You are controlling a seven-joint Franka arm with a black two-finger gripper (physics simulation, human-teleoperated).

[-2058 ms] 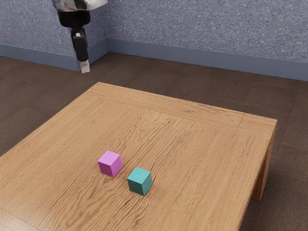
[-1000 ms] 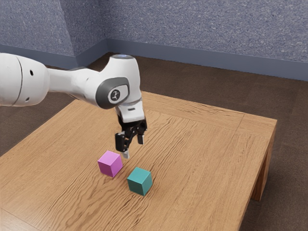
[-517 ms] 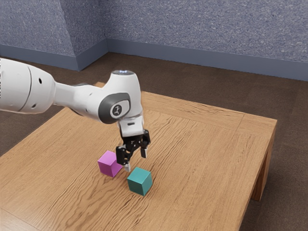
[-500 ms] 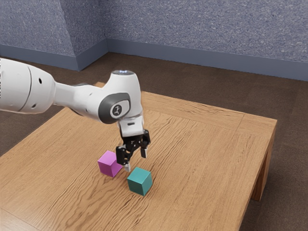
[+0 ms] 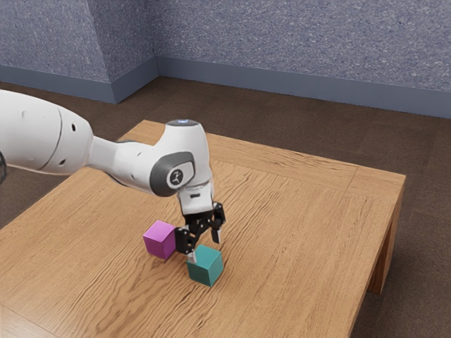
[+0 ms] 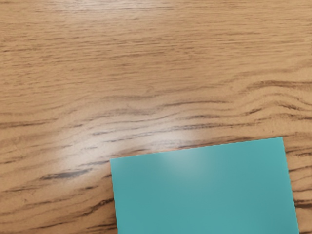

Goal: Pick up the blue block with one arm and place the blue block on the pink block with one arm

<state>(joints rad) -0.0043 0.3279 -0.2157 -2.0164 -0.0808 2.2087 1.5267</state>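
A teal-blue block (image 5: 205, 265) rests on the wooden table (image 5: 296, 211), and a pink block (image 5: 160, 239) sits just beside it toward the exterior view's left. My gripper (image 5: 203, 246) hangs directly over the blue block, fingers spread open and pointing down, tips level with the block's top edge. The pink block stands just off the gripper's left finger. Under the hand in the wrist view, the blue block's flat top (image 6: 202, 190) appears large and close, with bare wood grain around it.
The table's far edge and right edge (image 5: 394, 190) drop off to a dark floor. A grey-blue wall (image 5: 296, 35) runs behind. Bare wood stretches across the table's right half.
My arm has come down from high at the upper left to the blocks. Over the last half second the gripper shifted right and lower, from beside the pink block to above the blue block.
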